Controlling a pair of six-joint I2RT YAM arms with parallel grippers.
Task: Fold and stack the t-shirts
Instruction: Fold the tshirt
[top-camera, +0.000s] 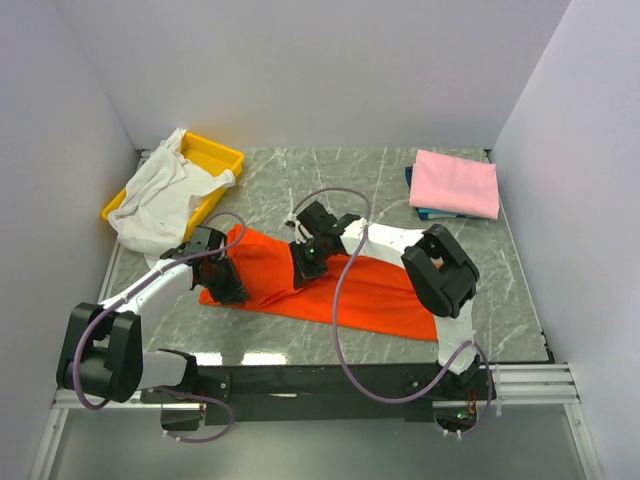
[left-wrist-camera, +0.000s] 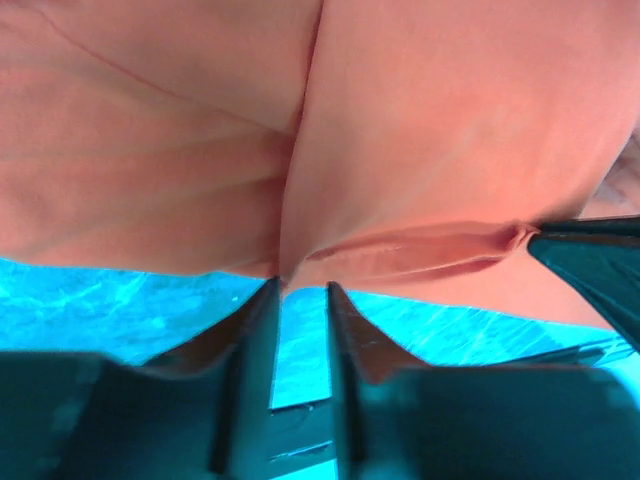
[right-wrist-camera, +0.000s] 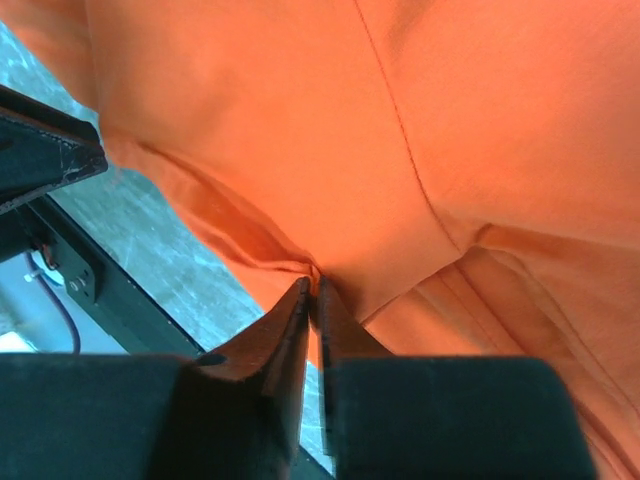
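The orange-red t-shirt (top-camera: 370, 290) lies spread across the middle of the table, partly folded. My left gripper (top-camera: 226, 282) is at its left edge; in the left wrist view its fingers (left-wrist-camera: 303, 285) stand slightly apart at the cloth's edge (left-wrist-camera: 400, 150), with table showing between them. My right gripper (top-camera: 306, 262) is on the shirt's middle and is shut on a pinch of orange cloth (right-wrist-camera: 312, 285). The pale pink t-shirt (top-camera: 455, 183) lies folded at the back right on the dark blue one (top-camera: 432, 214). The white t-shirt (top-camera: 160, 195) is crumpled in the tray.
A yellow plastic tray (top-camera: 222, 154) stands at the back left with the white shirt spilling over its front. White walls close the table on three sides. A black rail (top-camera: 330, 382) runs along the near edge.
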